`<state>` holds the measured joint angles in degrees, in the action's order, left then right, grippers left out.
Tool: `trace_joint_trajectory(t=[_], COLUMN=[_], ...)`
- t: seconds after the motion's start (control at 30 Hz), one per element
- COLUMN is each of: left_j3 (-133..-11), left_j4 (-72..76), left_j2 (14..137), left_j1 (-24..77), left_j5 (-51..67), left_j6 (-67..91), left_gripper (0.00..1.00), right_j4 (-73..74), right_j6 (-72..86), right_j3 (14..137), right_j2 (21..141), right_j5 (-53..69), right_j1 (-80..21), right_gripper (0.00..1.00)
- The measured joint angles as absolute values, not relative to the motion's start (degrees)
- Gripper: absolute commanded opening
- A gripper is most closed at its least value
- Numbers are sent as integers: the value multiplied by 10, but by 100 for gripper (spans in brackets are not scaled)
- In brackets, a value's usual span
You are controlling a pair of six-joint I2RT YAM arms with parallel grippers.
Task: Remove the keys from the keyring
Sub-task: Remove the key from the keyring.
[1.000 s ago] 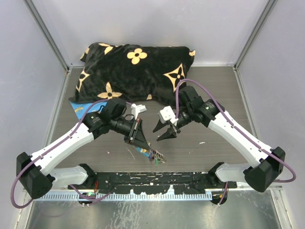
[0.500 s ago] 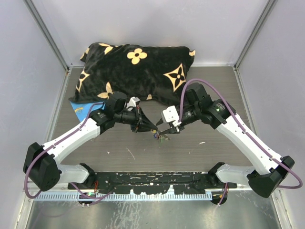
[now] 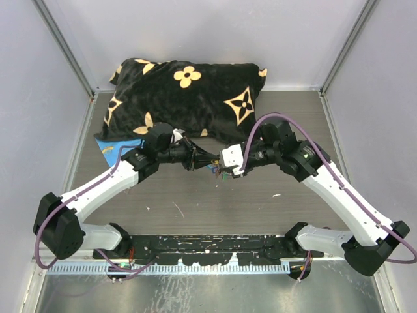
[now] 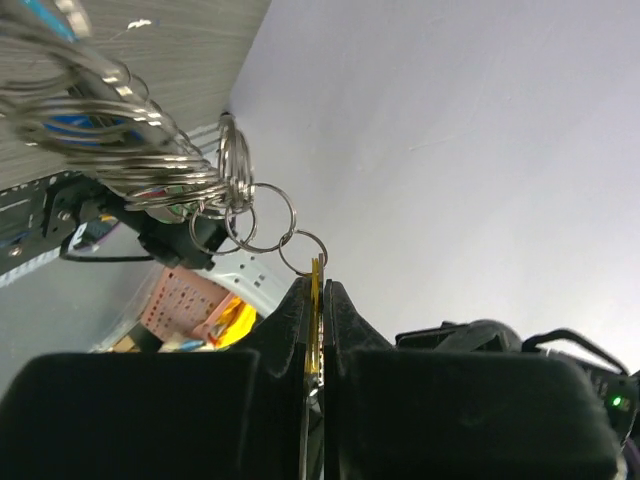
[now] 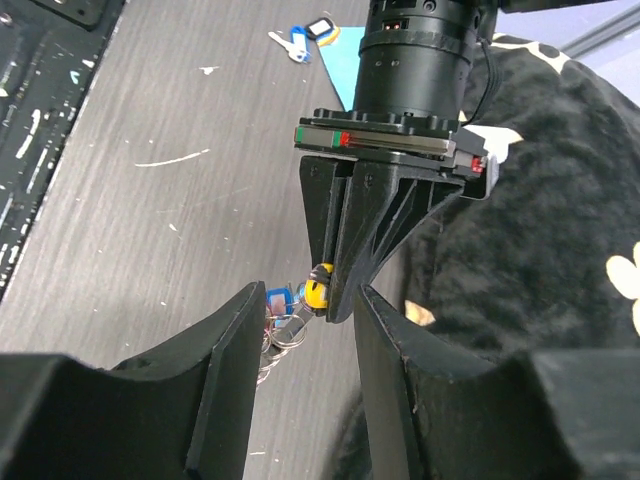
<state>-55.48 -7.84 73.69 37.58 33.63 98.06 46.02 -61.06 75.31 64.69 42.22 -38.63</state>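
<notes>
Left fingers [image 4: 288,325]: black, tapered, clenched on a small yellow-headed key [image 5: 320,290].
Right fingers [image 5: 228,370]: parted, empty, flanking that pinch.
Grey steel split-ring keyring [image 4: 150,165]: glossy linked loops, dangling from the held key with the other coloured keys [image 5: 277,300].
Step in hand: separating one key. The next move likely calls for gripping a ring and working the key off.
Below: grey wood-grain table [image 3: 260,202]; black plush flower-print pillow [image 3: 189,91].

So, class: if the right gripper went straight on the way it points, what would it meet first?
Probably the shut left gripper and the yellow-headed key it pinches, dead ahead between the open fingers of the right gripper; depth unclear.
</notes>
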Motion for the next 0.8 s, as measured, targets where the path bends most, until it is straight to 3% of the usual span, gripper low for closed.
trace_joint_trajectory(t=[0.8], left_j3=[-555], left_j4=[-51], left_j2=[766], left_j1=[374], left_j5=[306], left_j6=[1058], left_gripper=[0], right_j4=[351], right_j6=[-597], right_j3=[666], right_j2=[633], right_j5=[309], right_j1=[-424], right_gripper=[35])
